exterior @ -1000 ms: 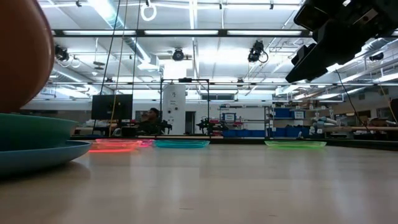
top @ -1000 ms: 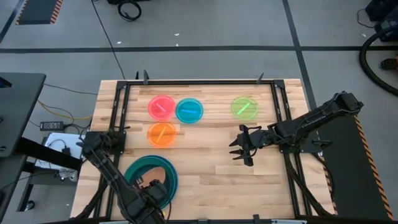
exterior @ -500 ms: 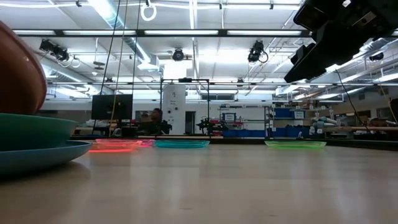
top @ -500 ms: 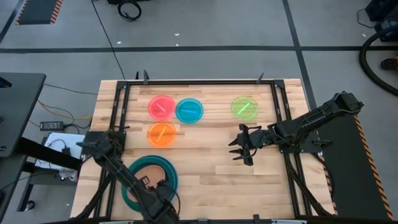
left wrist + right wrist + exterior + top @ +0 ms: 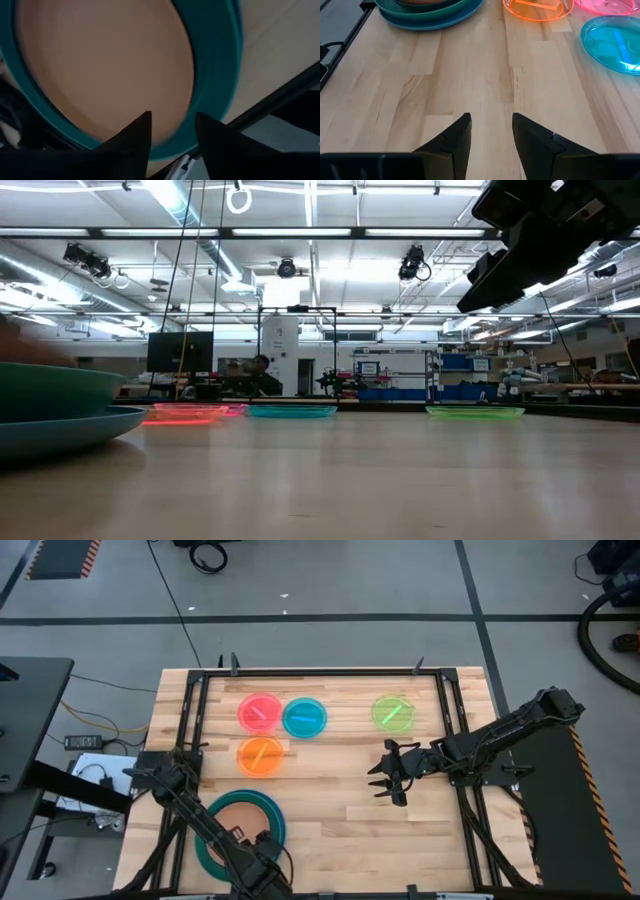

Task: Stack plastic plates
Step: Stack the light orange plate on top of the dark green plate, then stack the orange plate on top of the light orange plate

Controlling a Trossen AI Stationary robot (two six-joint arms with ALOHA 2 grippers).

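High view: brown plate (image 5: pixel 240 819) lies in teal plate (image 5: pixel 212 840) stack, just ahead of left gripper (image 5: pixel 262 862); right gripper (image 5: pixel 384 780) hovers mid-table, pink plate (image 5: pixel 259 711), cyan plate (image 5: pixel 304 717), orange plate (image 5: pixel 260 754), green plate (image 5: pixel 392 712) beyond it.

Left wrist view: fingers (image 5: pixel 131 137) parted, nothing between (plate released).

Right wrist view: jaws spread, empty.

Judgement: brown plate placed; next, fetch small plate, likely the orange one.

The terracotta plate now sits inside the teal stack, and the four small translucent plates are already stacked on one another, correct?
Not quite. The terracotta plate does lie in the teal stack, but the high view shows the small translucent plates still lying singly on the table, unstacked.
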